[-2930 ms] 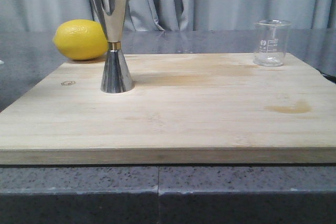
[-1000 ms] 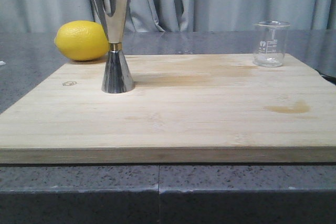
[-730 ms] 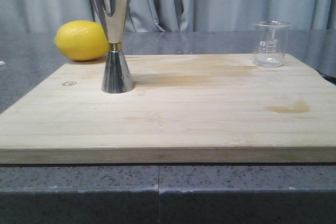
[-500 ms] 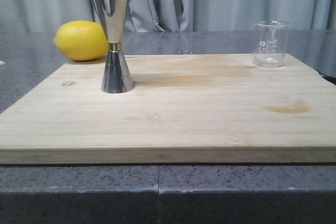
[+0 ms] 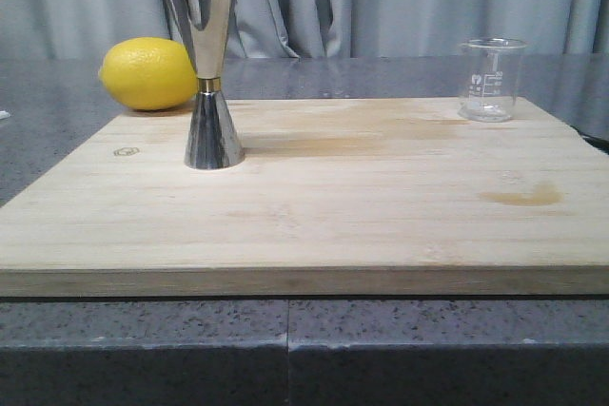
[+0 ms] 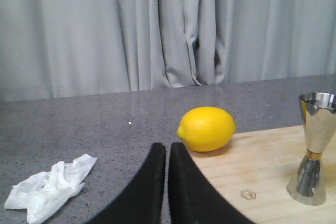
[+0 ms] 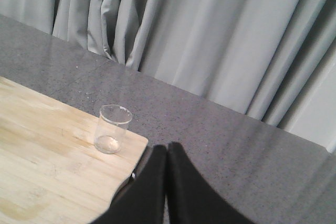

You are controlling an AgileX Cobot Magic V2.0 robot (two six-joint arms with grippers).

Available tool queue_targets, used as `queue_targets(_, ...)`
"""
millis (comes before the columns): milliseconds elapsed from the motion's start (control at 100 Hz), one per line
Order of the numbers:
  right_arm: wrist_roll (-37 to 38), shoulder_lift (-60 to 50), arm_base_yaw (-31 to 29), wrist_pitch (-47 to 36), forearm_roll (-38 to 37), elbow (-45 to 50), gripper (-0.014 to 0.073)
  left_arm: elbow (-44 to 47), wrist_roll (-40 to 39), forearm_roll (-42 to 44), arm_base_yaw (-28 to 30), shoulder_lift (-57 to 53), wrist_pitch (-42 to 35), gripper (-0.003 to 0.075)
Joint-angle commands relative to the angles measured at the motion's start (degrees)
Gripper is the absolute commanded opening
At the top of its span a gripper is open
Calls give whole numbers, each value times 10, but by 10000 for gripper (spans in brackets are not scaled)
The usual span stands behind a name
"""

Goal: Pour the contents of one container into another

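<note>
While both grippers, left (image 6: 167, 153) and right (image 7: 166, 153), are kept clenched on nothing, the beaker (image 5: 492, 79) and jigger (image 5: 209, 73) stand upright on the cutting board (image 5: 314, 206), well apart, probably for an easy grasp.

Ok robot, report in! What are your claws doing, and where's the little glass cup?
Left gripper shut, empty. Right gripper shut, empty. Glass beaker upright on cutting board, far right corner; steel jigger upright, far left. Nothing between them.

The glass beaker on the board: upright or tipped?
Upright. The glass beaker stands on its base at the wooden board's far right corner, rim level on top.
</note>
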Motion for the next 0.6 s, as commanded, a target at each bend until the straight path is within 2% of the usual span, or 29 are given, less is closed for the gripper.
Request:
queue_targets(0, -5, -16, -4, -44, -4, 12, -71, -4, -6, -7, 0, 5, -18, -19)
queue_targets(200, -5, -92, -4, -55, -4, 64, -71, 30, 0, -7, 0, 5, -14, -19)
queue_targets(370, 0, -87, -4, -49, 0, 79, -71, 47, 0, -7, 0, 4, 7, -19)
queue_targets(590, 0, -87, -4, -49, 5, 80, -72, 47, 0, -7, 0, 4, -5, -19)
